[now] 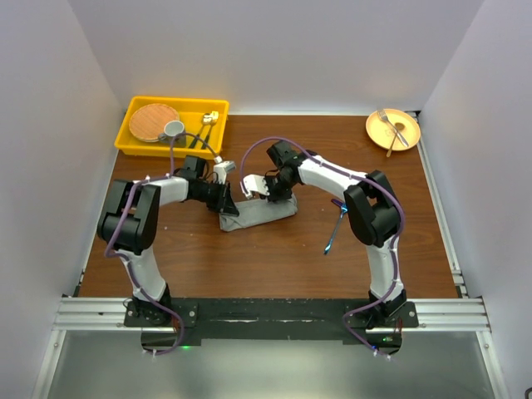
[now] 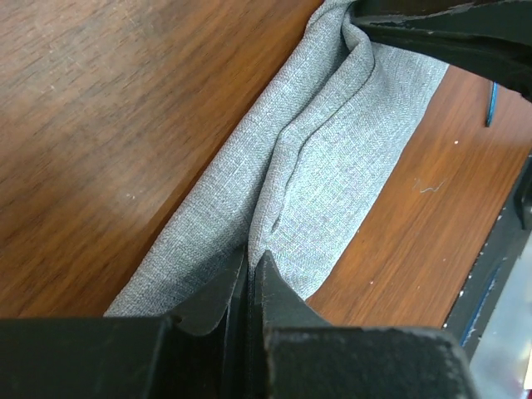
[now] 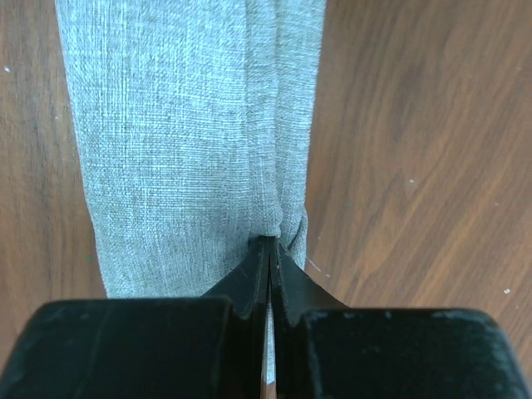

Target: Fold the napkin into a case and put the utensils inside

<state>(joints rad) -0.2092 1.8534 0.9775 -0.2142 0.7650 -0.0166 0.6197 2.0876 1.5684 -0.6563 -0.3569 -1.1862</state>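
- L gripper (image 2: 249,270) clamped on one end of the napkin (image 2: 332,166), R gripper (image 3: 268,249) pinching the other.
- Best: move both ends together, level & taut, so layers don't slip.
- Napkin's a narrow grey strip, folded lengthwise, mid surface (image 1: 208,266); blue utensil (image 1: 335,226) well apart.

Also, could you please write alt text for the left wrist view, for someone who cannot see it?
The left gripper is shut on the near end of the grey napkin, a narrow folded strip lying diagonally on the wooden table. The right gripper meets its far end.
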